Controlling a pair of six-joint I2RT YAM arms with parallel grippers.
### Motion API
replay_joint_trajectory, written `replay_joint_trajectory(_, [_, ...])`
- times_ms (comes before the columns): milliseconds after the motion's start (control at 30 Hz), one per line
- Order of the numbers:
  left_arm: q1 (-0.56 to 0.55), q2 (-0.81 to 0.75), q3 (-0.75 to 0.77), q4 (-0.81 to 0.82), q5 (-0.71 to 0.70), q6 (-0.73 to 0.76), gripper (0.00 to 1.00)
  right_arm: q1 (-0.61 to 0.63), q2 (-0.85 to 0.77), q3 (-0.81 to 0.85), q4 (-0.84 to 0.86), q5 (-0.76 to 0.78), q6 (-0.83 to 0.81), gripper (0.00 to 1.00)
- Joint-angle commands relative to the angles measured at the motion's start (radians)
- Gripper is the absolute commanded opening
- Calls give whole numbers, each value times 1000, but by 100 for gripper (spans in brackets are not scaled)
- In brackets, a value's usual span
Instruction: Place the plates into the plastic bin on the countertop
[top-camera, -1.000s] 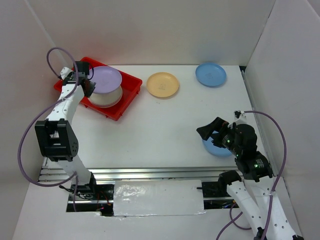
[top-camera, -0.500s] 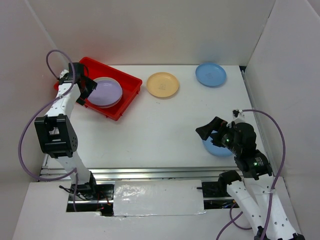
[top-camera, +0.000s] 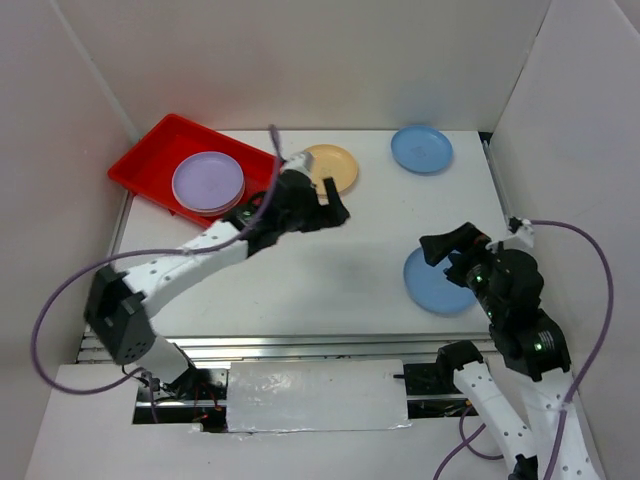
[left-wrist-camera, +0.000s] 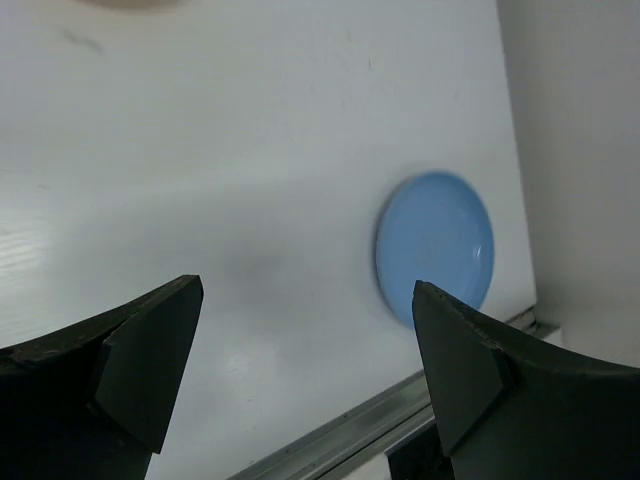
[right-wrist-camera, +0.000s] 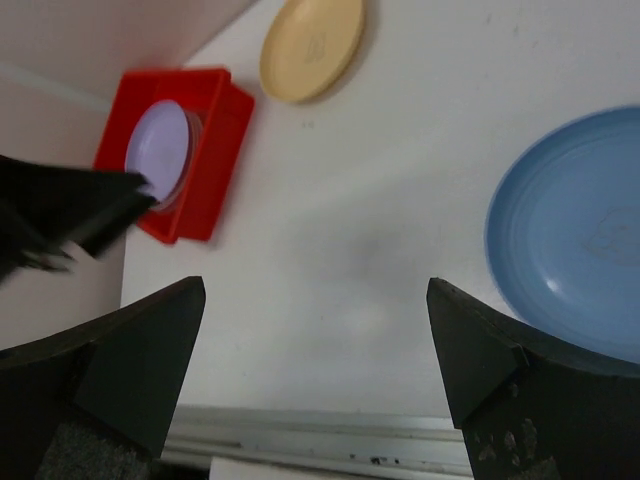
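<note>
Right tool (top-camera: 448, 241): jaws wide, empty, hovering over the far-left edge of the near blue plate (top-camera: 440, 283), which lies flat on the counter (top-camera: 300, 280) near its front edge. Left tool (top-camera: 330, 208): spread wide, empty, above mid-counter, just short of the orange plate (top-camera: 325, 168). Bin (top-camera: 145, 165), far left: holds a purple plate (top-camera: 208, 180) on top of others; their count cannot be told. Far blue plate (top-camera: 421, 148) lies at the back edge. Judgement: task well along; three plates left to bin.
</note>
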Motion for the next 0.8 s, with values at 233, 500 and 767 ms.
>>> replay_joint_trajectory(233, [-301,604,269,215,132,-7,99,3,-124,228,-225,279,28,100])
replay_joint_trajectory(500, [-348,896,476,154,46,-73,88,3,-151,182,-231,201,-21,100])
replay_joint_trajectory(767, [-390,1023,662,-159,-197,-144,15,5,-164,138,-194,167,-39,100])
